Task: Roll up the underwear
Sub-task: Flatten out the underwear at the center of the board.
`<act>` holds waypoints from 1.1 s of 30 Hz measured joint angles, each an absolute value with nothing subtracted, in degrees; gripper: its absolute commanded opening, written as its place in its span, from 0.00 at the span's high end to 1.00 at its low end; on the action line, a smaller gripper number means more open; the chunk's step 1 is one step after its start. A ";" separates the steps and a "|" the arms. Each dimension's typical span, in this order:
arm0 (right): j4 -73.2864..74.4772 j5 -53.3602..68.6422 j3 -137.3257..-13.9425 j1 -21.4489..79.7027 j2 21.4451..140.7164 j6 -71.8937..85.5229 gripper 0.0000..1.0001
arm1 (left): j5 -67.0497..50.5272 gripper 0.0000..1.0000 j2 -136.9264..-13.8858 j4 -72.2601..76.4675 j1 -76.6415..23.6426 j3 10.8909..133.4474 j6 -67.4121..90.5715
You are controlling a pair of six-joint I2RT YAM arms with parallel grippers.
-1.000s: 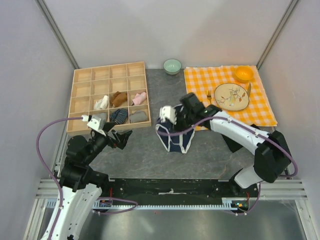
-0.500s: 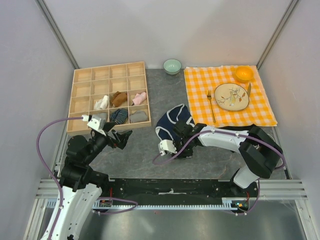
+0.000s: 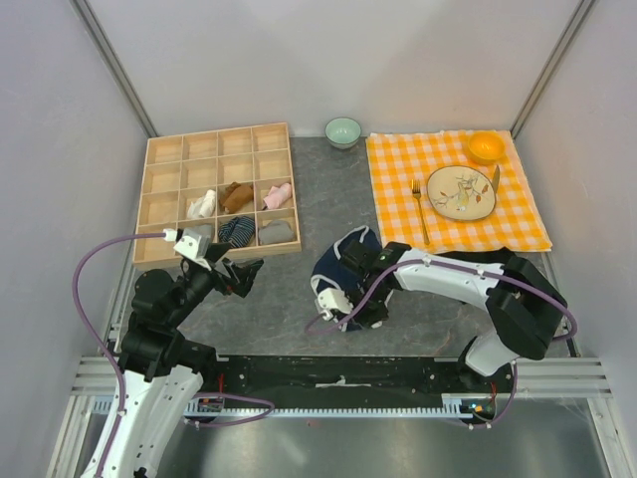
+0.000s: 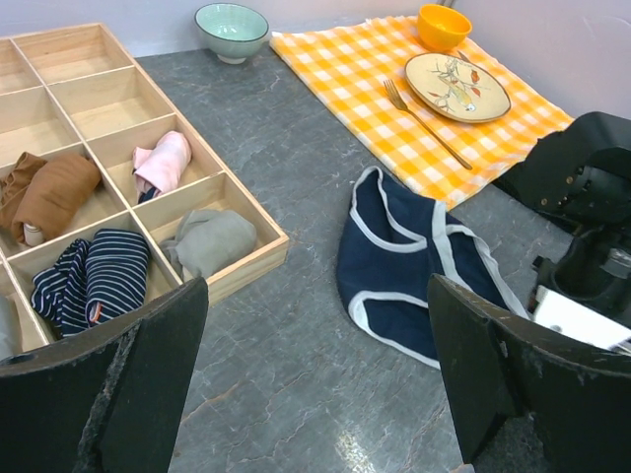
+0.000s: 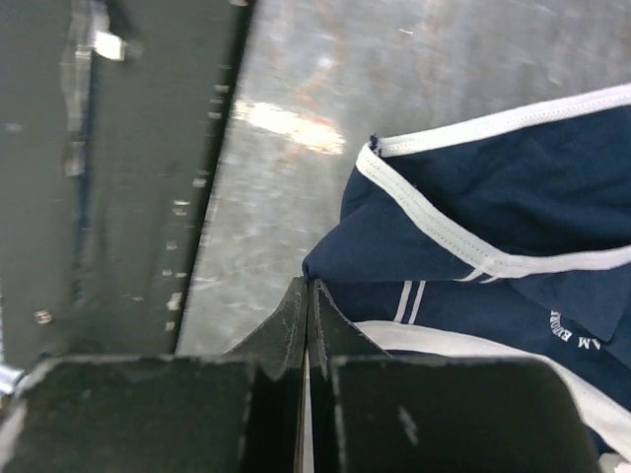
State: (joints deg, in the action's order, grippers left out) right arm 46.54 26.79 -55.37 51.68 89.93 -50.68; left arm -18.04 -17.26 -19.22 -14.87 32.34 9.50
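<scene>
Right gripper (image 5: 308,288) slid twd 6 o'clock, jaws pinched shut on hem of navy blue white-trimmed fabric underwear (image 5: 493,217). Roll twd 12 o'clock, tight & even.

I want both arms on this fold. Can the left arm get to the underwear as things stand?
Probably yes: the left gripper is open, with only bare table between it and the underwear. The right gripper pinches one edge, so keep clear there.
</scene>
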 measured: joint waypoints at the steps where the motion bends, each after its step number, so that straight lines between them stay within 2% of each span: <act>1: 48.45 28.05 -55.81 52.14 89.62 -51.46 1.00 | -18.09 0.02 -17.30 -19.22 -14.87 32.34 9.50; 4: 53.15 29.21 -55.46 53.19 89.60 -53.49 0.93 | -18.59 0.02 -17.93 -19.18 -14.87 32.34 9.52; 8: 58.30 29.69 -52.10 51.44 89.25 -56.03 0.68 | -21.02 0.01 -20.14 -18.76 -14.87 32.05 9.69; 10: 61.14 30.00 -50.96 47.62 87.48 -57.47 0.61 | -22.90 0.01 -22.11 -18.09 -14.87 31.77 10.63; 11: 62.24 30.06 -50.92 44.86 85.86 -58.13 0.53 | -23.49 0.01 -23.20 -17.65 -14.87 31.70 11.40; 14: 62.78 30.26 -51.68 34.76 80.53 -58.78 0.52 | -27.79 0.11 -27.99 -15.46 -14.87 31.40 14.92; 15: 61.91 30.26 -52.18 30.55 79.00 -58.41 0.52 | -29.65 0.19 -29.47 -14.61 -14.87 31.20 16.21; 18: 56.07 28.77 -52.73 22.94 76.20 -54.74 0.53 | -33.80 0.27 -34.57 -12.08 -15.90 30.83 20.27; 23: 45.25 26.63 -52.71 22.20 78.17 -49.04 0.53 | -32.49 0.29 -42.92 -9.65 -23.77 30.35 25.17; 29: 37.82 25.36 -52.71 22.74 83.90 -46.09 0.53 | -21.21 0.29 -57.43 -6.28 -35.57 30.41 27.40; 33: 35.81 24.67 -51.90 23.94 85.60 -45.34 0.53 | -15.53 0.29 -68.42 -3.29 -38.87 30.61 27.44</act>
